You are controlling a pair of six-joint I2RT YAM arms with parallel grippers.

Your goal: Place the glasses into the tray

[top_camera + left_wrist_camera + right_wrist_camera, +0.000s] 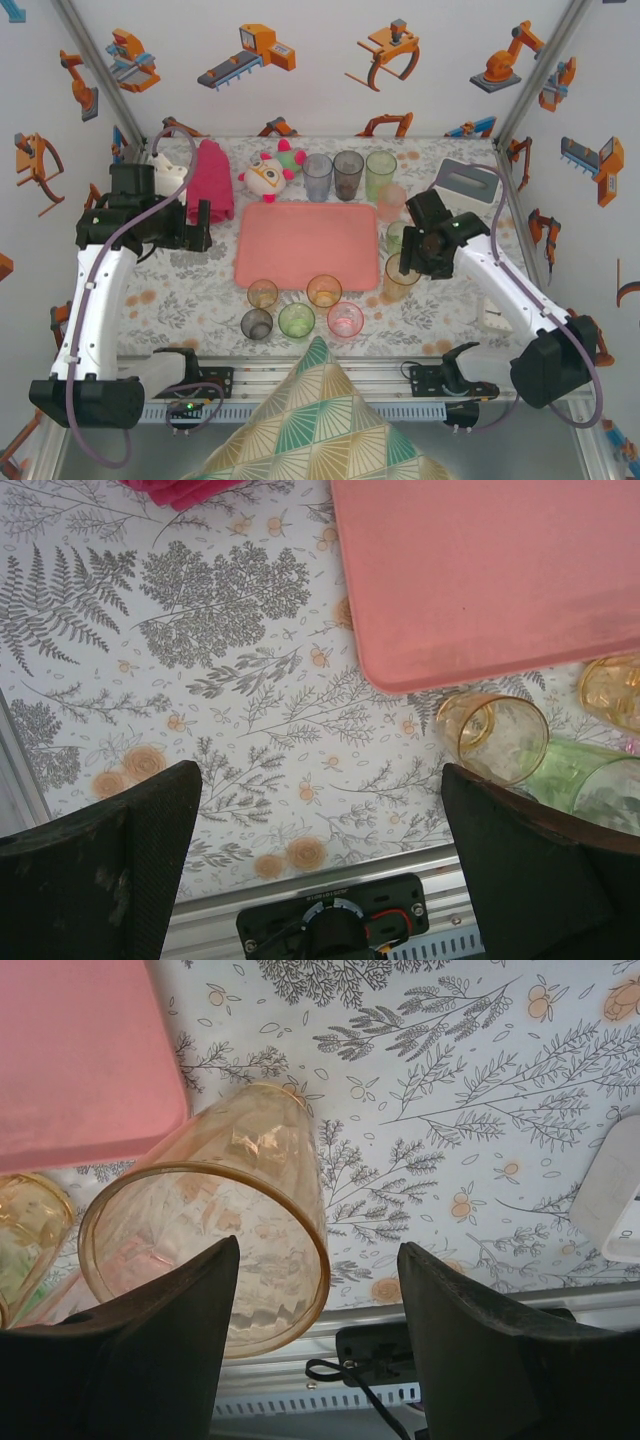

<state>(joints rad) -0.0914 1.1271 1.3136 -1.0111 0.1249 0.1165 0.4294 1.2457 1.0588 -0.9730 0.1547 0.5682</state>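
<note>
Amber glass (230, 1210) stands upright, long axis vertical, mouth up, just off tray (305, 240) at its 4 o'clock corner. Right gripper (318, 1260) roughly half open: glass partly behind one finger, clear gap to the other, no grip visible. Left gripper (320, 780) wide open, empty, over cloth (250, 680) at tray's 9 o'clock.

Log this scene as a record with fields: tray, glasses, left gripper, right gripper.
tray: mid-table, no glass on it
glasses: all on the tablecloth, behind, right of and in front of the tray
left gripper: open, above bare tablecloth left of the tray, holding nothing
right gripper: jaws apart at the tall amber glass, not clamped on it
</note>
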